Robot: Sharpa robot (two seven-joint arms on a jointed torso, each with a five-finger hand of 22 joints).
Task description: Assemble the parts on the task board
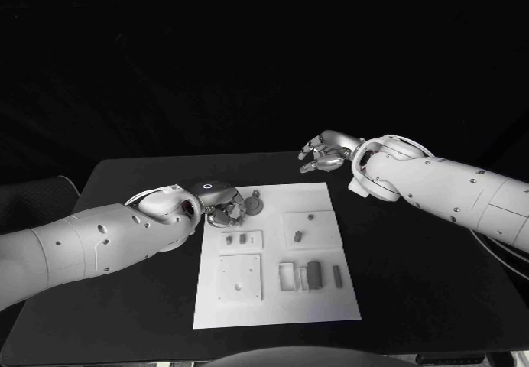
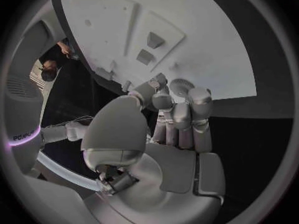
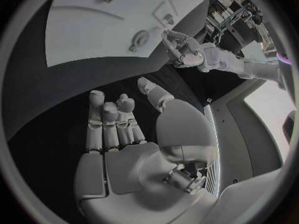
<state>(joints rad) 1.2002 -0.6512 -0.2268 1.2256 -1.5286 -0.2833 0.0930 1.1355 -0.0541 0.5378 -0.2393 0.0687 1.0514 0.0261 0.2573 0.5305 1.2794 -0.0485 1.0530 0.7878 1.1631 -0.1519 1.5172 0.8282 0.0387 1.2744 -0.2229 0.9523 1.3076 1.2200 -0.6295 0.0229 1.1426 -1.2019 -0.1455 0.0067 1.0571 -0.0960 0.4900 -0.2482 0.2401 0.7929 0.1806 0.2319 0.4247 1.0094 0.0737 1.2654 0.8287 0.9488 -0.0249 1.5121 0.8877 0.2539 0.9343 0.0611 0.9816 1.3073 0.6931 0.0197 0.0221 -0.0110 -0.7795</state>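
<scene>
Left hand at the task board's ten o'clock corner, fingers curled beside a round toothed part; whether it grips anything is unclear. Right hand, fingers apart and empty, hovers over the tabletop beyond twelve o'clock. Best practice: secure the part before lifting.

White screw-dotted arms, silver jointed hands

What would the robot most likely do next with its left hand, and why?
Probably lift the left hand a little. That hand sits at the task board's far left corner, its fingers curled beside a small round part, though whether they grip anything is hard to confirm. The right hand hovers open beyond the board, holding nothing, so the left seems the working one.
</scene>
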